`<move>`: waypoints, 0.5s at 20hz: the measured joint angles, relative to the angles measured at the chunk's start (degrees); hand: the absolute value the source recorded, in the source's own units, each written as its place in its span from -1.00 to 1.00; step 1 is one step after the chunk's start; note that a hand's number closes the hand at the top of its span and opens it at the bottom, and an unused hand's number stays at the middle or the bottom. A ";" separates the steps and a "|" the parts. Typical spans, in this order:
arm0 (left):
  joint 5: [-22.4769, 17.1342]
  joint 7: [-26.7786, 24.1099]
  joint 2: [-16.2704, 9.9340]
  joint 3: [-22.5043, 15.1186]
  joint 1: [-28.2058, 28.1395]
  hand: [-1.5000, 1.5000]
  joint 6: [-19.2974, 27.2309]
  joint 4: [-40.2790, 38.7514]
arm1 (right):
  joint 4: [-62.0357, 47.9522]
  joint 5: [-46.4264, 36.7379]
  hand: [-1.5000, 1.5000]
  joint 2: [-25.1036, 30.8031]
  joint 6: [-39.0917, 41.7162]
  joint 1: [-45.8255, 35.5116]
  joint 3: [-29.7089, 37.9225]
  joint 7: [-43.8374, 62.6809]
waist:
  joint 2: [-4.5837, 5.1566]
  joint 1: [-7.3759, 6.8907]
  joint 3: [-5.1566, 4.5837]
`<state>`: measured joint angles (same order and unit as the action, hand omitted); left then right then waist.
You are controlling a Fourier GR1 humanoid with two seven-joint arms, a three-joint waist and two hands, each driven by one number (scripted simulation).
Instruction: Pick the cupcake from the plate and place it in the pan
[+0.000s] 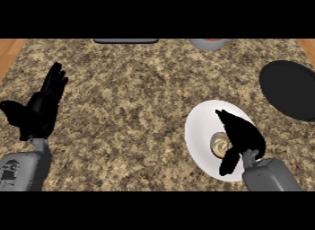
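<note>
A white plate [201,123] lies on the granite counter at the lower right. On it sits the cupcake [219,144], mostly in view; its pale tan top shows beside my right hand [242,134]. That hand hovers over the plate with fingers pointing up-left and the thumb hanging down past the cupcake, not curled round it. The black pan [292,90] lies at the right edge, up and right of the plate. My left hand [37,110] rests open at the left, fingers up.
A grey cup-like object [208,43] and a dark flat object [126,41] sit at the counter's far edge. Wooden surfaces [1,58] border the granite on both sides.
</note>
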<state>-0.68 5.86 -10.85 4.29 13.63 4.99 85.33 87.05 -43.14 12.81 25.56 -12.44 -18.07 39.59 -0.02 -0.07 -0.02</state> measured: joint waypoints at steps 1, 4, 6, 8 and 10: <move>0.14 -0.21 -0.05 0.23 0.37 0.00 -0.12 -0.57 | -1.04 -0.09 -1.00 -0.02 0.47 -0.55 0.67 -0.68 | 0.00 0.01 0.01; -0.04 0.42 -0.30 0.58 -1.02 0.00 -1.06 1.20 | -2.81 -1.19 -1.00 -1.01 0.76 -0.54 1.18 -1.67 | -0.08 -0.04 -0.05; -0.11 -1.00 -0.26 1.18 -1.08 0.00 -1.61 -0.34 | -2.99 -1.53 -1.00 -1.50 1.32 -0.25 1.48 -2.18 | -0.12 0.01 -0.10; -0.31 -0.44 -0.52 1.53 -1.11 0.00 -2.15 0.14 | -4.24 -1.94 1.00 -1.63 1.26 -0.62 2.03 -3.85 | -0.25 -0.02 -0.22; -0.01 0.52 -0.26 1.43 -0.68 0.00 -1.70 0.33 | -4.53 -2.15 1.00 -1.69 1.35 -1.03 1.33 -6.26 | -0.33 -0.05 -0.29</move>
<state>-0.69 6.38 -11.11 5.72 12.95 3.29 85.66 82.52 -45.29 11.11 26.91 -13.47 -16.74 33.34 -0.35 -0.12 -0.31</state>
